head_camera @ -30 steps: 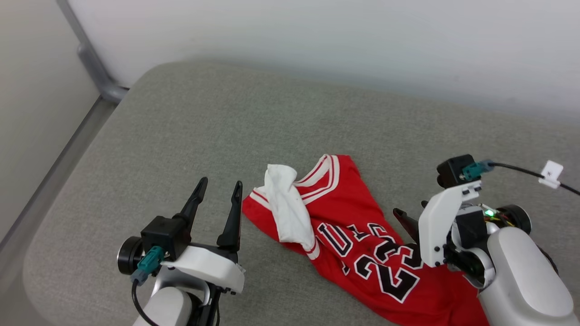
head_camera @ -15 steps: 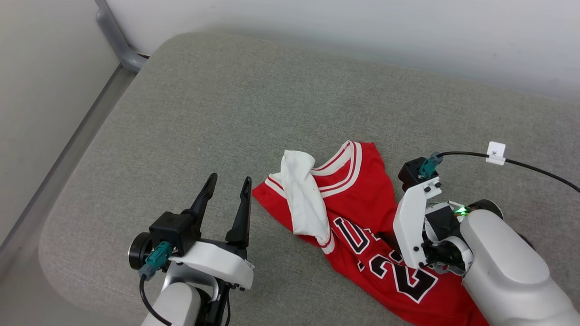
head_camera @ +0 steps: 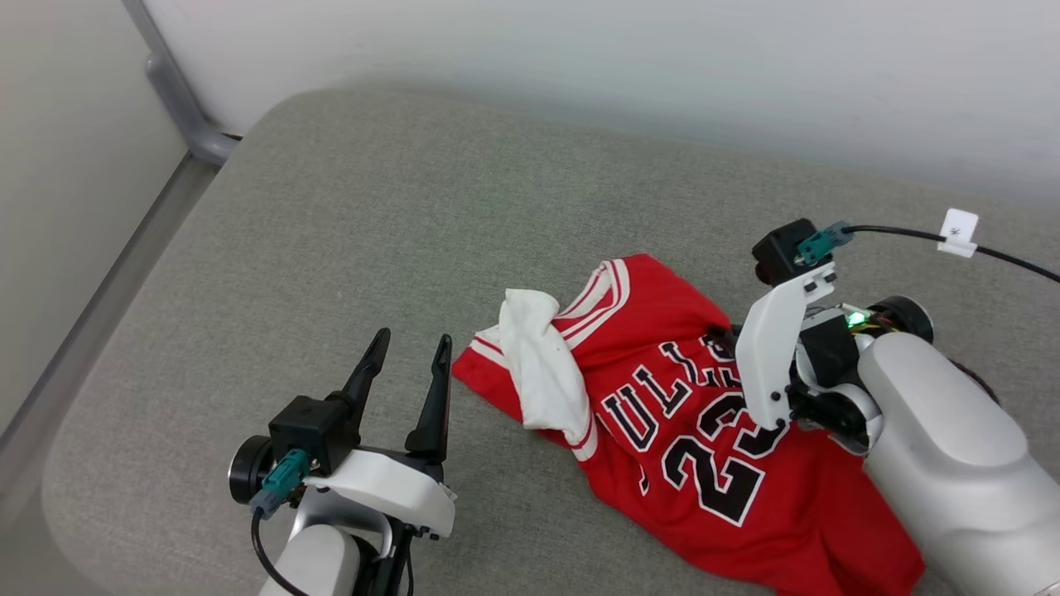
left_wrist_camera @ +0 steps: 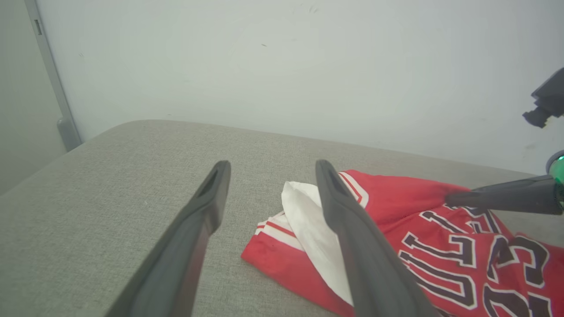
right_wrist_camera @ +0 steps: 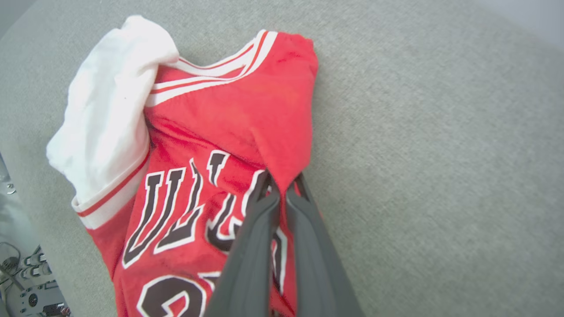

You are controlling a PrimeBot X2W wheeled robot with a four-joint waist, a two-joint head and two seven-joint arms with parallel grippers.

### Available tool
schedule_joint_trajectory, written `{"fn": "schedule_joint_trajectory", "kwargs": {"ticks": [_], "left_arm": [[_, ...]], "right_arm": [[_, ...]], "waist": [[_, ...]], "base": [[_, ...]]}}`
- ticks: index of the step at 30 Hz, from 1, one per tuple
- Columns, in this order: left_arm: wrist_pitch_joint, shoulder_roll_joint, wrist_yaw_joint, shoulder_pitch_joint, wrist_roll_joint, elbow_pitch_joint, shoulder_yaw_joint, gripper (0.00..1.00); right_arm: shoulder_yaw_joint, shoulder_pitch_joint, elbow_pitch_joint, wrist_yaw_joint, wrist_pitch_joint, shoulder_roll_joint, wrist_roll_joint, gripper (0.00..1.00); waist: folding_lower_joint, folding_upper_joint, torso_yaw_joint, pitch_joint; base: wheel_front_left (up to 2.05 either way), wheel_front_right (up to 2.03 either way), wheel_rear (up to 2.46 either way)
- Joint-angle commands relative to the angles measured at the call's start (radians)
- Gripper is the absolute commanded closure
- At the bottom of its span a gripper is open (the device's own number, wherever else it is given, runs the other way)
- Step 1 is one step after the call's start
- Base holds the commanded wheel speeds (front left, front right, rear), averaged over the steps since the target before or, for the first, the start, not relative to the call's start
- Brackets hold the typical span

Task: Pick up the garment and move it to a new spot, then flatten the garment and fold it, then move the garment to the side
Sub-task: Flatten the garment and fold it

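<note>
The garment (head_camera: 662, 414), a red jersey with black lettering and a white cloth on it, lies crumpled on the grey cushion (head_camera: 397, 215). My right gripper (right_wrist_camera: 282, 182) is shut on a raised fold of red cloth near the garment's far edge. In the head view its fingertips (head_camera: 722, 335) sit behind the white wrist bracket. My left gripper (head_camera: 410, 352) stands open just left of the garment's collar corner, with nothing between its fingers. From the left wrist I see the same open gripper (left_wrist_camera: 273, 169) with the garment (left_wrist_camera: 396, 198) beyond its right finger.
A white wall (head_camera: 580, 50) runs behind the cushion. A grey metal post (head_camera: 178, 108) stands at the far left corner. The cushion's rounded edge falls away on the left and front. A black cable with a white tag (head_camera: 959, 230) trails from my right wrist.
My right gripper has shut on the red cloth and drawn a fold away, baring more of the lettering. The head camera has shifted. My left gripper stays open in place.
</note>
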Motion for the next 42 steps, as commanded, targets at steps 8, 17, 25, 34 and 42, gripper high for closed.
{"fn": "schedule_joint_trajectory", "kwargs": {"ticks": [8, 17, 25, 34, 42], "left_arm": [[-0.002, 0.005, -0.009, 0.033, 0.018, 0.011, 0.021, 0.0], [-0.002, 0.016, -0.006, 0.074, 0.015, 0.033, 0.028, 0.0], [0.008, 0.024, -0.001, 0.101, 0.006, 0.045, 0.022, 0.0], [0.022, 0.039, 0.006, 0.128, -0.002, 0.039, 0.017, 0.0], [0.034, 0.05, 0.018, 0.14, -0.007, 0.024, 0.017, 0.0]], "right_arm": [[-0.103, 0.034, -0.007, -0.001, -0.079, -0.079, -0.045, 1.0], [-0.299, 0.309, -0.032, -0.001, -0.087, -0.101, -0.08, 1.0], [-0.464, 0.536, -0.073, -0.001, -0.113, -0.011, -0.113, 0.61], [-0.588, 0.626, -0.268, -0.001, -0.358, 0.081, -0.251, 0.0], [-0.605, 0.694, -0.446, -0.001, -0.516, 0.124, -0.361, 0.0]], "waist": [[-0.0001, 0.0, -0.084, -0.051], [-0.0001, 0.0, -0.169, -0.098], [-0.0001, 0.0, -0.208, -0.118], [-0.0001, 0.0, -0.224, -0.152], [-0.0001, 0.0, -0.236, -0.166]], "base": [[0.0, 0.0, 0.0], [0.0, 0.0, 0.0], [0.0, 0.0, 0.0], [0.0, 0.0, 0.0], [0.0, 0.0, 0.0]]}}
